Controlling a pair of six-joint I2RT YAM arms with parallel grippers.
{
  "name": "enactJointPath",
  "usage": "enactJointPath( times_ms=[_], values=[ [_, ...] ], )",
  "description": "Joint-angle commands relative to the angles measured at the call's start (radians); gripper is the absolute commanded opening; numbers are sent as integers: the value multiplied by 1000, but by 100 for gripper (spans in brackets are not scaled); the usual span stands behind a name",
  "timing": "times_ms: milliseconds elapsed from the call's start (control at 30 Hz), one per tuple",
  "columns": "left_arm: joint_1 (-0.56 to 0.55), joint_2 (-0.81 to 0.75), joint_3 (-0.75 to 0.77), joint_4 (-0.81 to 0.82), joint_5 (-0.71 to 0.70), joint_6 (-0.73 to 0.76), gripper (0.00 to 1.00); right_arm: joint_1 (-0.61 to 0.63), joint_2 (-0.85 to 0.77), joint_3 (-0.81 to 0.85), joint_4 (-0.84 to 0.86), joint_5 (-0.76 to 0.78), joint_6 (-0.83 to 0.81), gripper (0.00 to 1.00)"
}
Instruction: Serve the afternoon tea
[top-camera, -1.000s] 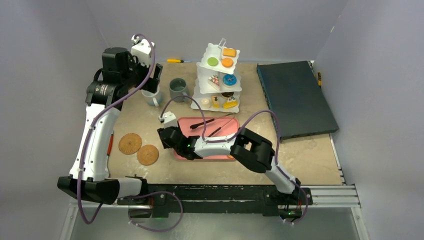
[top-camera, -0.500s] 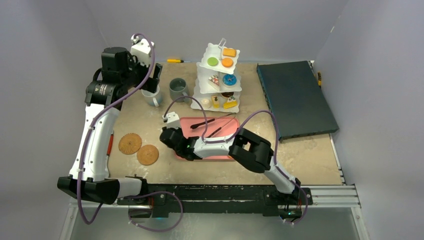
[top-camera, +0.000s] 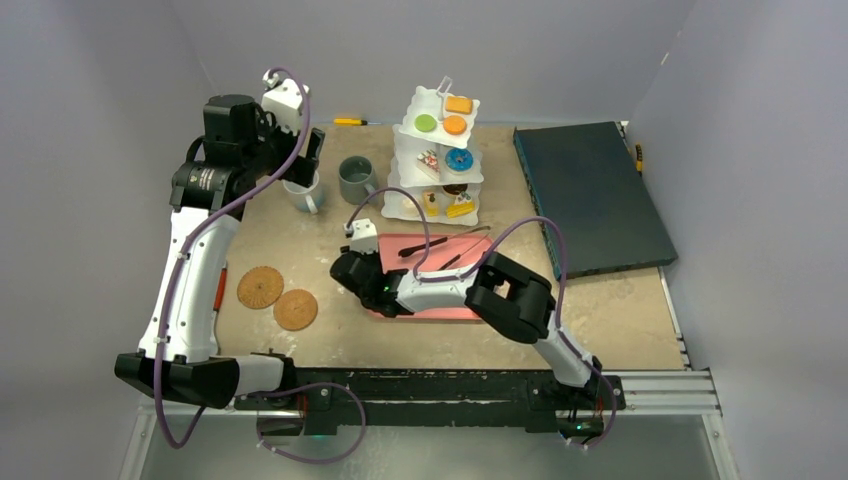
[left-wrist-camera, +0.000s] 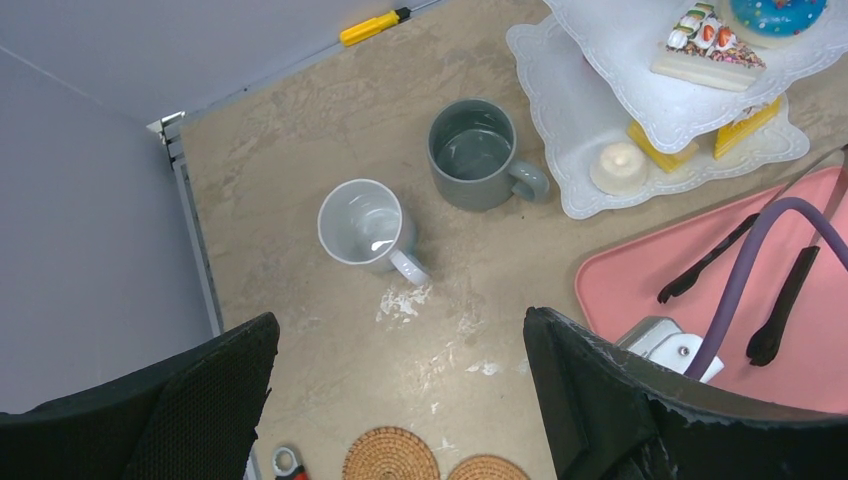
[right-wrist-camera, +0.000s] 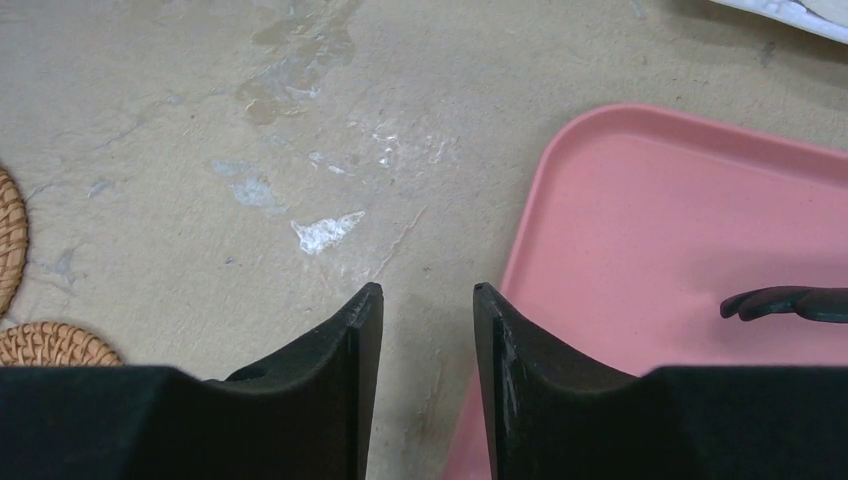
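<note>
The white three-tier stand holds several toy pastries at the back centre. To its left stand the grey mug and the white mug, both upright on the bare table. Two cork coasters lie side by side at the front left. My left gripper hangs wide open, high above the white mug. My right gripper sits low at the left rim of the pink tray. Its jaws are narrowly open, with nothing clamped at the tips.
Black tongs lie on the pink tray. A dark flat box fills the back right. A yellow screwdriver lies by the back wall. A red-handled tool sits left of the coasters.
My right gripper has moved right and narrowed its jaws. The pink tray and the tongs on it have shifted slightly right with it. The left arm has not moved.
</note>
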Motion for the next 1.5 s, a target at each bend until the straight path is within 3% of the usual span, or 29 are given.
enactJointPath(
  times_ms=[0,367,800,900,1000,1167,1333,1467],
  values=[
    [7,-1,35,7,-3,28,92,-16,-39,-6,-22,32,33,40],
    [8,6,33,9,0,40,92,-51,-134,-207,37,6,-3,32],
    [10,23,12,13,-5,48,92,-118,-322,-403,87,37,-32,31],
    [28,39,-11,23,-4,54,92,-107,-362,-401,159,24,-99,36],
    [86,61,-34,29,35,61,92,-71,-385,-374,254,-60,-188,52],
    [244,111,-21,16,118,95,91,0,-304,-226,338,-391,-361,73],
    [319,128,-24,-18,146,148,91,67,-155,-31,296,-604,-483,77],
    [369,120,-91,-49,165,217,89,118,-55,81,268,-664,-539,75]
  ],
)
